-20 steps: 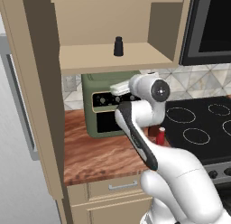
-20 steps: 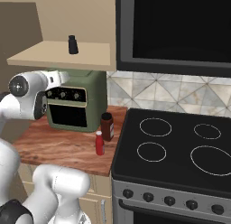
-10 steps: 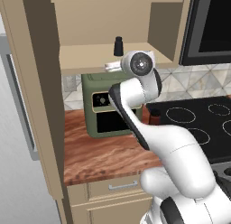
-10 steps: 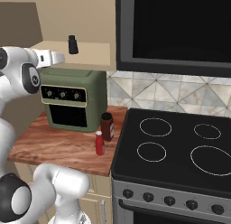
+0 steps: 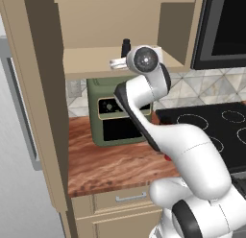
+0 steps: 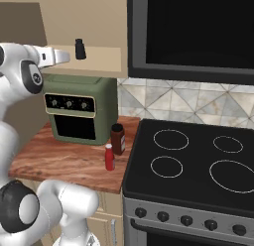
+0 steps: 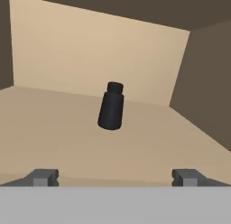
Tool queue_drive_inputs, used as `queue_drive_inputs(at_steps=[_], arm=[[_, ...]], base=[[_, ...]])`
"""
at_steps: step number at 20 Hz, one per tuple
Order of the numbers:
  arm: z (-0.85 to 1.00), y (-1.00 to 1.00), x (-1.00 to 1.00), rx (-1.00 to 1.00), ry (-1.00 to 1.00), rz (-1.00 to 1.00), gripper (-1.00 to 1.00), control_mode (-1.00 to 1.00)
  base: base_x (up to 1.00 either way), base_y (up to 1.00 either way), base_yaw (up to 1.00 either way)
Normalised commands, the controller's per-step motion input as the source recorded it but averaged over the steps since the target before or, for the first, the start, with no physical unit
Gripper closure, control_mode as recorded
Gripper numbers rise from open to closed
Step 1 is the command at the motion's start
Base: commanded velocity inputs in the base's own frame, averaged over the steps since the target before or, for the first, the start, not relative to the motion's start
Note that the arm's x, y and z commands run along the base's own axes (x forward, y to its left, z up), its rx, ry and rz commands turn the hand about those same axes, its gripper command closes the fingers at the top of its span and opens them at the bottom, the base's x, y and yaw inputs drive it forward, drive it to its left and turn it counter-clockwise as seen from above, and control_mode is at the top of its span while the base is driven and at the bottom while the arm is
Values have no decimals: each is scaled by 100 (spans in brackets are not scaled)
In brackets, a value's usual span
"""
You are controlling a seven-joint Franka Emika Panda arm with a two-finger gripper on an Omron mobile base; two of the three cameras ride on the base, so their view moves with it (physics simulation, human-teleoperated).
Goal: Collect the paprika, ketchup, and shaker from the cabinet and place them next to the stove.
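Black and small, the shaker [image 7: 111,106] stands upright on the shelf of the cabinet [image 6: 101,61], well ahead of the gripper [image 7: 115,177], with jaws spread wide and nothing between them. Already down on the wooden counter [image 6: 64,160], just left of the stove [image 6: 198,165]: the paprika [image 6: 117,139] and, nearer, the ketchup [image 6: 109,157]. Third and last pickup in hand, judging by that. Next move calls for reaching further into the cabinet, straddling the shaker squarely, closing low on its body, then lifting clear of the shelf edge.
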Motion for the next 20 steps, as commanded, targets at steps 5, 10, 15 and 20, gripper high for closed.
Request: queue_drive_inputs(at_steps=[5,10,15,20], arm=[[0,0,13,0,-10,2,-100,-100],[0,-1,5,2,-8,5,-100,-100],[0,0,0,0,0,1,-100,-100],[0,0,0,0,0,0,-100,-100]], base=[[0,0,0],[0,0,0],[0,0,0],[0,0,0]])
